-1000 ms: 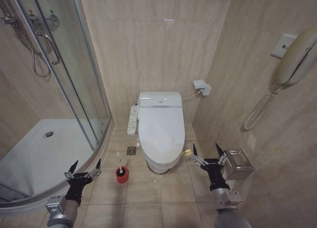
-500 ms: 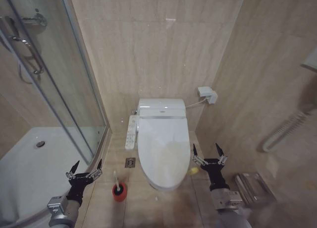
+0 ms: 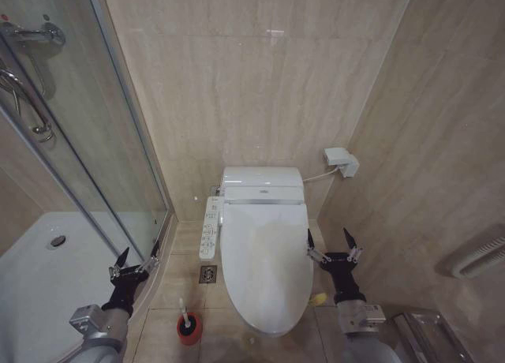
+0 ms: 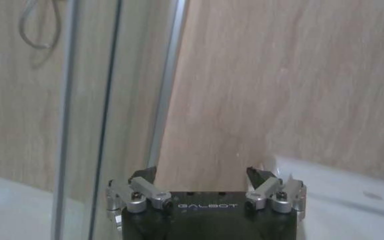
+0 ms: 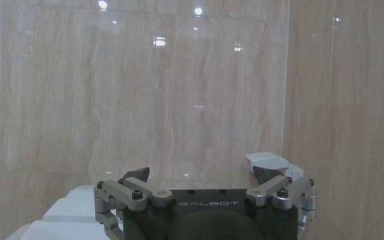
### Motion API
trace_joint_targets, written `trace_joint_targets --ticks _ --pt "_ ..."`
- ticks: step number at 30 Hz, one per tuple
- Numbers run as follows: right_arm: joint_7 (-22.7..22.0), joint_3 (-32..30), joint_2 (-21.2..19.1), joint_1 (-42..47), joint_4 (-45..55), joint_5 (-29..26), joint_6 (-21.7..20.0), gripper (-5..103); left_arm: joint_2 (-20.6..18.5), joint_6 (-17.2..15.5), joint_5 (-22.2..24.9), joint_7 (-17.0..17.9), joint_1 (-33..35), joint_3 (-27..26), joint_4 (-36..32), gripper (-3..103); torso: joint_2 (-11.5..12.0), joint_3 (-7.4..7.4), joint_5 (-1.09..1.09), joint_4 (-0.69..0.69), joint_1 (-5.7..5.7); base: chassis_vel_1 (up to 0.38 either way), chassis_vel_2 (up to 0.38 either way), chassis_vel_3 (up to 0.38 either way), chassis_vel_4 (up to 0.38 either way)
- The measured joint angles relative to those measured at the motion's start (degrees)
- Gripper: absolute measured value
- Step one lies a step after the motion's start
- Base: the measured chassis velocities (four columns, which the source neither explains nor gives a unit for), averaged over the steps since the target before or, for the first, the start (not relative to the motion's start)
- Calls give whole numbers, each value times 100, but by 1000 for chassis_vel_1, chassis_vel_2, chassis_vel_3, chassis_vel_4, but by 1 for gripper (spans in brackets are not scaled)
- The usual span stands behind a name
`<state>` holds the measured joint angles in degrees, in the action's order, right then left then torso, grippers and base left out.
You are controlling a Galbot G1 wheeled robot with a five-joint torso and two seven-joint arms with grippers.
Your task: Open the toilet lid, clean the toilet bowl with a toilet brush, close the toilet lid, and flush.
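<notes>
The toilet lid (image 3: 264, 256) lies shut over the bowl, between the two tools. The right tool (image 3: 330, 248) hovers just beside the lid's right edge, fingers spread and empty. The left tool (image 3: 133, 263) hangs with fingers spread by the shower door (image 3: 95, 142), with the toilet brush (image 3: 187, 322) standing on the floor (image 3: 170, 319) between it and the toilet.

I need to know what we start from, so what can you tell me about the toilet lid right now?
The toilet lid is a smooth, glossy white oval cover, plastic by its look. It is shut, lying flat over the toilet, its wide end at the hinge by the back unit and its rounded end toward the robot. Nothing rests on it or touches it. The right gripper hangs open beside its right edge; the left gripper, also open, is farther off by the shower.
</notes>
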<state>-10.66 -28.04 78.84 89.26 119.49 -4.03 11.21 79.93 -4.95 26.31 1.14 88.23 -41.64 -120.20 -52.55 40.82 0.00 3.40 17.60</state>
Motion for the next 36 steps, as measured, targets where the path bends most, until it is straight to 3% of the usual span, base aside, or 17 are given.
trace_joint_targets --ticks 4,5,6,9,13,17,22,35,36 --pt "0 0 0 1 0 0 0 100 -113 130 -94 -1 -144 -137 20 92 0 0 0 0 0 40 -51 -27 48" --pt "1 0 0 1 0 0 0 100 -146 114 -163 -20 -177 -177 7 92 0 0 0 -1 1 0 0 0 0" --pt "0 0 0 1 0 0 0 100 -180 84 -183 -23 -210 -203 -3 100 0 0 0 -1 2 0 0 0 0" --pt "0 0 0 -1 0 0 0 100 -336 -110 -111 -33 -371 -271 12 100 0 1 0 -1 4 0 0 0 0" --pt "1 0 0 -2 0 0 0 100 -657 -150 -103 -438 -730 -369 276 100 1 2 -1 0 6 0 0 0 0" --pt "3 0 0 -1 0 0 0 100 -892 -239 -60 -609 -977 -345 486 100 1 1 0 0 6 0 0 0 0" --pt "2 0 0 -1 0 0 0 100 -1056 -341 -27 -718 -1346 -175 907 96 0 2 -1 -1 6 0 0 0 0" --pt "2 0 0 -1 0 0 0 100 -1079 25 240 -574 -2117 582 2018 96 1 2 0 -1 5 0 0 0 0" --pt "0 0 0 -1 0 0 0 100 -1108 26 265 -558 -2188 645 2083 93 1 2 0 -1 5 0 0 0 0"
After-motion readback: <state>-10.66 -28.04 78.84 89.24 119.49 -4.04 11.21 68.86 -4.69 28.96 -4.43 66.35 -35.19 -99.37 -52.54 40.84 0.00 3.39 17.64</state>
